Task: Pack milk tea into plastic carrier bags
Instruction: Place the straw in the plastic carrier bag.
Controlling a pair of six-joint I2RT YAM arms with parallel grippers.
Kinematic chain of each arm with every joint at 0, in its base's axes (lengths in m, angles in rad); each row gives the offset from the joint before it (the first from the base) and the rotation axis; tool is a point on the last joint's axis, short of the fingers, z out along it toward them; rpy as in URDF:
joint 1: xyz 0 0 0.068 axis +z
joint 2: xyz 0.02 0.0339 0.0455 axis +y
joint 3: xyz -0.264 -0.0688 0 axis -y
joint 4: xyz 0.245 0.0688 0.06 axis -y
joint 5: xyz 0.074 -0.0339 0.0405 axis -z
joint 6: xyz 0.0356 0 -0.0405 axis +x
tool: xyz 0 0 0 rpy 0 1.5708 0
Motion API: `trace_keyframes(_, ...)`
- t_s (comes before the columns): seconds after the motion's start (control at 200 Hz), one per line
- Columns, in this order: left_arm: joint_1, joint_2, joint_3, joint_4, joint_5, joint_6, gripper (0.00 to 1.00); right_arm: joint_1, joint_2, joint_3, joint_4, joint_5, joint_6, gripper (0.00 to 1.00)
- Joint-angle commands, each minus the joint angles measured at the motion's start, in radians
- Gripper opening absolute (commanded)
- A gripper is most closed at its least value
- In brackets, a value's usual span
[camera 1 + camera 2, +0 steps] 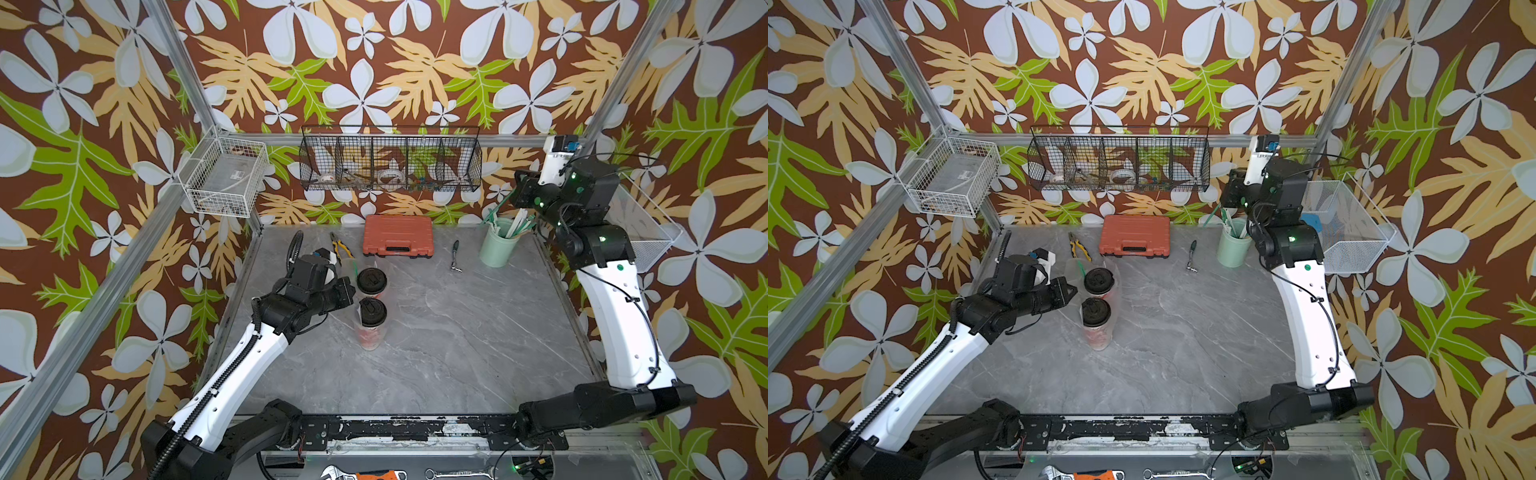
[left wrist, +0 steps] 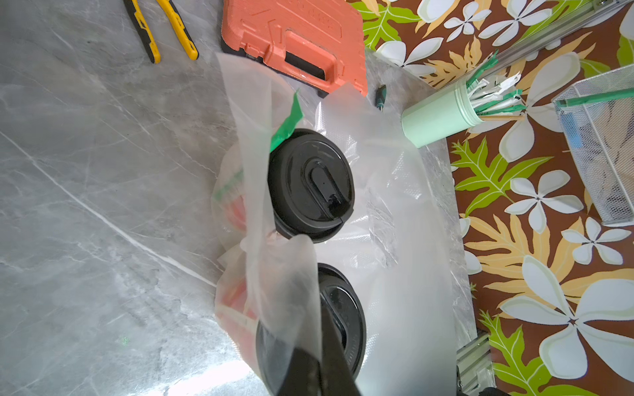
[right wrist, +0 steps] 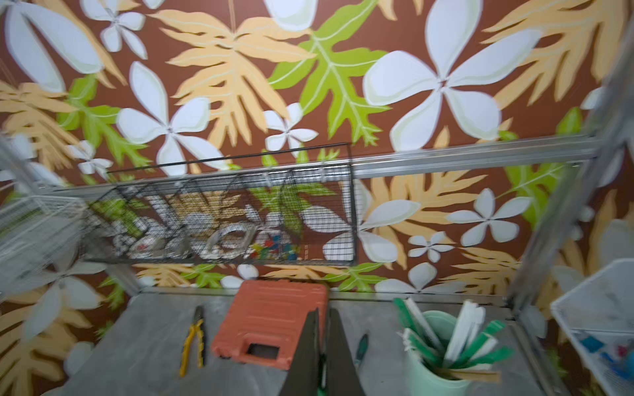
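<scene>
The surface (image 1: pixel 436 353) lies open across its near half and right side. 2 cups (image 1: pixel 372 282) stand left of centre; pliers (image 1: pixel 341 246), toolbox (image 1: pixel 398 235) and straw cup (image 1: pixel 496 249) line the far edge.

Workshop-style robot cell, pliers (image 1: pixel 343 248), orange toolcase (image 1: pixel 398 235), aluminium frame (image 1: pixel 511 140)

red cups (image 1: pixel 369 334), black lids (image 1: pixel 372 281), orange case (image 1: pixel 398 235)
</scene>
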Motion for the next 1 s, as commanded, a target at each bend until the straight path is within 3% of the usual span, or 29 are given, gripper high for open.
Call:
trace_keyframes(0.0, 0.002, -0.010, -0.005, -0.001, -0.012, 0.016, 0.00, 0.077, -0.049, -0.056, 0.044, -0.128, 0.089, 0.00)
trace_keyframes(0.295, 0.011, -0.021, 0.000, -0.024, -0.036, 0.026, 0.00, 0.407, -0.079, -0.125, 0.067, -0.173, 0.151, 0.00)
trace_keyframes(0.54, 0.020, -0.024, -0.008, -0.050, -0.049, 0.042, 0.00, 0.608, 0.022, -0.106, 0.082, -0.139, 0.155, 0.00)
trace_keyframes(0.716, 0.022, -0.032, -0.009, -0.052, -0.042, 0.044, 0.00, 0.684, 0.092, -0.099, 0.081, -0.127, 0.151, 0.00)
trace_keyframes(0.996, 0.022, -0.038, -0.010, -0.051, -0.033, 0.039, 0.00, 0.696, 0.112, -0.140, 0.082, -0.071, 0.123, 0.00)
